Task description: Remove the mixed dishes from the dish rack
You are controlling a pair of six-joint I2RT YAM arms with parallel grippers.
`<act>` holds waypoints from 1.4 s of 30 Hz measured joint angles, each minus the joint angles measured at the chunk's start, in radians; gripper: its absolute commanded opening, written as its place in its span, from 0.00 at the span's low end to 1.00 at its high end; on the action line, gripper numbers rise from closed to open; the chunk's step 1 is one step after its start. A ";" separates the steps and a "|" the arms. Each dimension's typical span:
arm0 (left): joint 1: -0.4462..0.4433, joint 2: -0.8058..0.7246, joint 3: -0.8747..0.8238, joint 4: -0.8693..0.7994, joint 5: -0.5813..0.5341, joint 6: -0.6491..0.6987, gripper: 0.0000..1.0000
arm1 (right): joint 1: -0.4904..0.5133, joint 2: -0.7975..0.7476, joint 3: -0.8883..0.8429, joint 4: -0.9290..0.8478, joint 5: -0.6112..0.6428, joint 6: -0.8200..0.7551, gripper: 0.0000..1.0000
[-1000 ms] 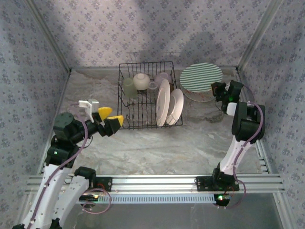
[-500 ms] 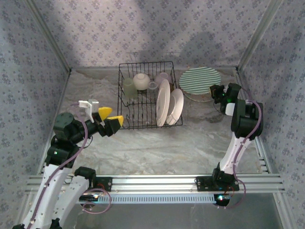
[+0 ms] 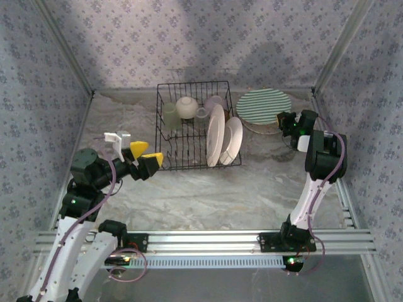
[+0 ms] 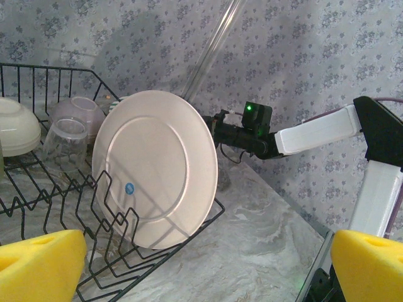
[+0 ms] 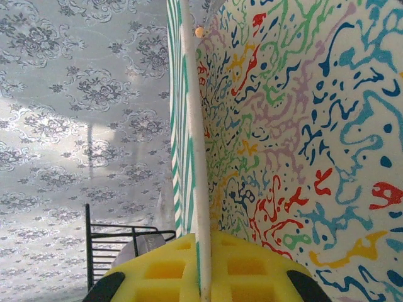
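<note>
Left arm: held high at the near left, with the forearm angled toward the dish rack [image 3: 192, 129] and the wrist just off the rack's near left corner.
Left gripper [image 3: 148, 153]: yellow pads spread wide; nothing sits between them and they touch nothing.
Right arm: rises from its base at the near right, elbow high, with the forearm reaching toward the back wall.
Right gripper [image 3: 284, 121]: clamped tight on the near right rim of the green-striped plate [image 3: 264, 104]. In the right wrist view the rim runs edge-on between the 2 yellow pads, and another plate beneath it shows colourful squiggles.
Green-striped plate: out of the rack, roughly level with the striped face up, just right of the rack's far right corner. I cannot tell whether it rests on anything.
Dish rack: 2 white plates [image 3: 216, 135] stand upright on its right side. A cream bowl [image 3: 186, 107], a lavender bowl [image 3: 215, 101] and a pale cup [image 3: 170, 116] sit along the back.
</note>
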 measured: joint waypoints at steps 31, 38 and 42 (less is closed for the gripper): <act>0.000 0.000 0.000 -0.002 0.000 0.000 0.99 | -0.013 0.018 -0.017 -0.074 0.032 0.039 0.29; 0.000 0.001 0.000 -0.009 0.000 0.000 0.99 | -0.011 -0.054 -0.015 -0.214 0.068 -0.029 0.61; 0.000 0.008 0.000 -0.021 -0.005 0.000 0.99 | -0.010 -0.078 0.010 -0.312 0.084 -0.065 0.73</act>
